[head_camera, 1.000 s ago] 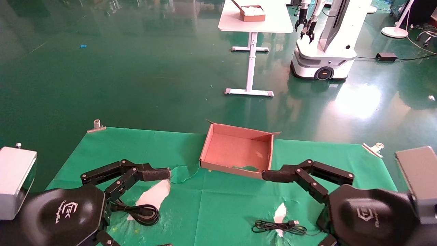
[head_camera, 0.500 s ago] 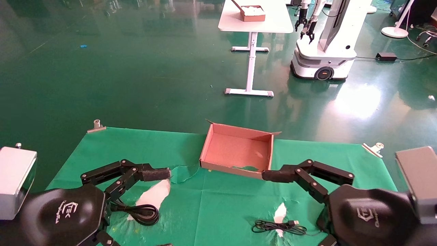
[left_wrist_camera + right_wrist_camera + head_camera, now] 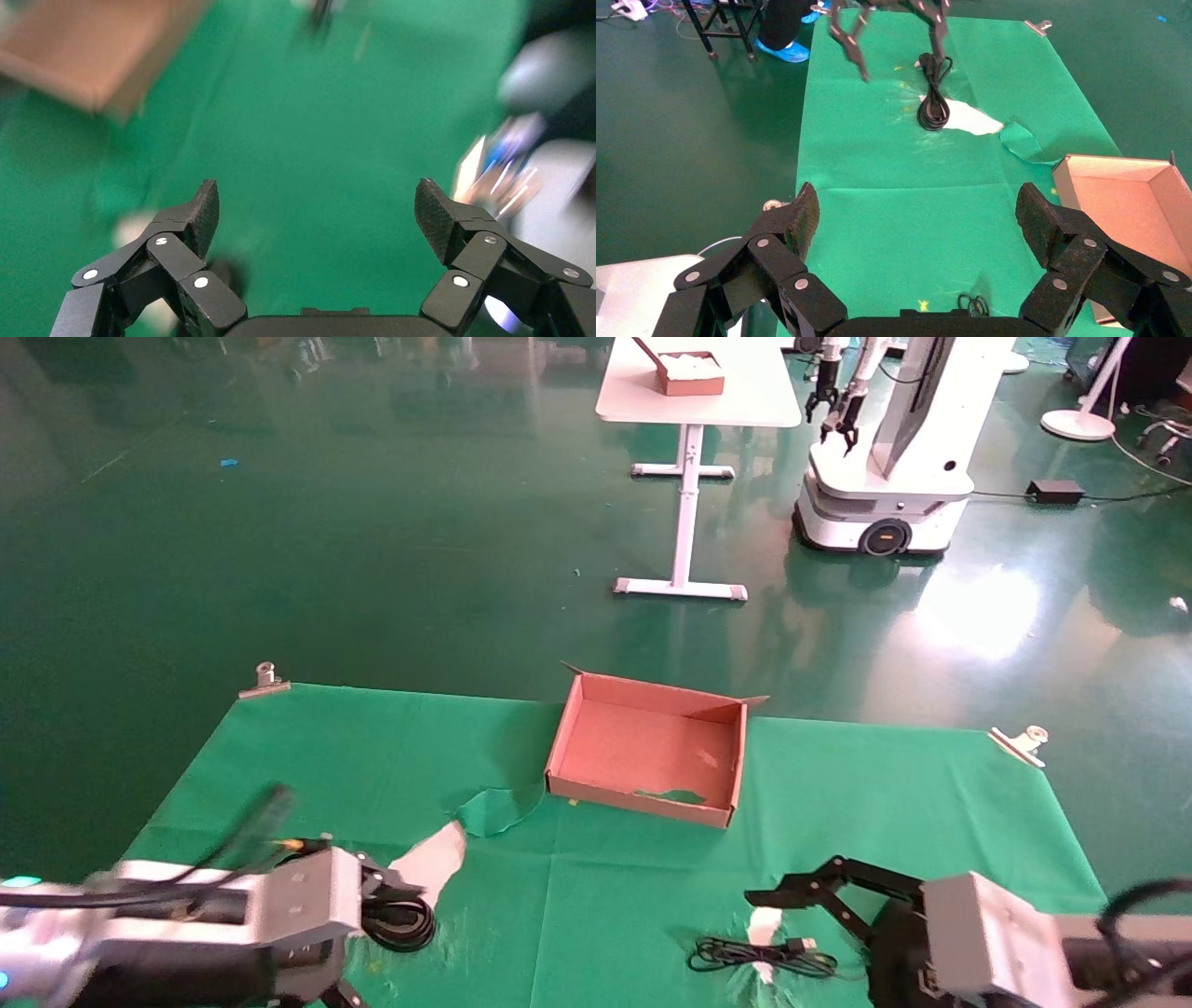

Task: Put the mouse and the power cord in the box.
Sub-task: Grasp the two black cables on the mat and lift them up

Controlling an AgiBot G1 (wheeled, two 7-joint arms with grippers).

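Green cloth (image 3: 596,896) holds two cords, box (image 3: 649,747) empty; I'd drop my wide-open, empty left gripper (image 3: 320,210) squarely over the cord (image 3: 400,919) before closing, right gripper (image 3: 916,210) likewise open and empty.

Your left gripper (image 3: 320,210) sits low at the near left, its wrist turned sideways, fingers spread wide apart. Your right gripper (image 3: 916,214) sits low at the near right, also turned sideways, fingers (image 3: 780,893) likewise wide apart, holding nothing.
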